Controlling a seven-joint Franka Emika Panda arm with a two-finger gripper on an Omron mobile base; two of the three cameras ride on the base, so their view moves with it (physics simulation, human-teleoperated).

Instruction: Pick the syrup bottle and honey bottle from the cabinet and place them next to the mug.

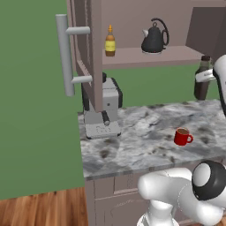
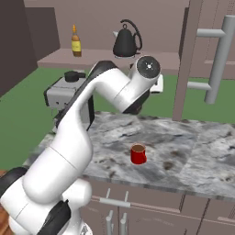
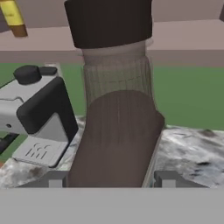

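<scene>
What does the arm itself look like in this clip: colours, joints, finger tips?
A glossy white arm of rounded tubular links, with dark joint bands and a grey disc cap at the elbow. The hand ends in two small grey, blocky finger tips. No cables are visible.

A black kettle [image 1: 154, 39] with a loop handle stands upright on the wall shelf. A grey and black coffee machine [image 1: 103, 110] sits at the far left of the marbled countertop [image 1: 137, 132]. Drawer fronts with grey handles [image 2: 114, 202] run below the counter. Behind, the wall [image 1: 31, 110] is green; wood flooring [image 1: 39, 212] lies at the near left.
</scene>
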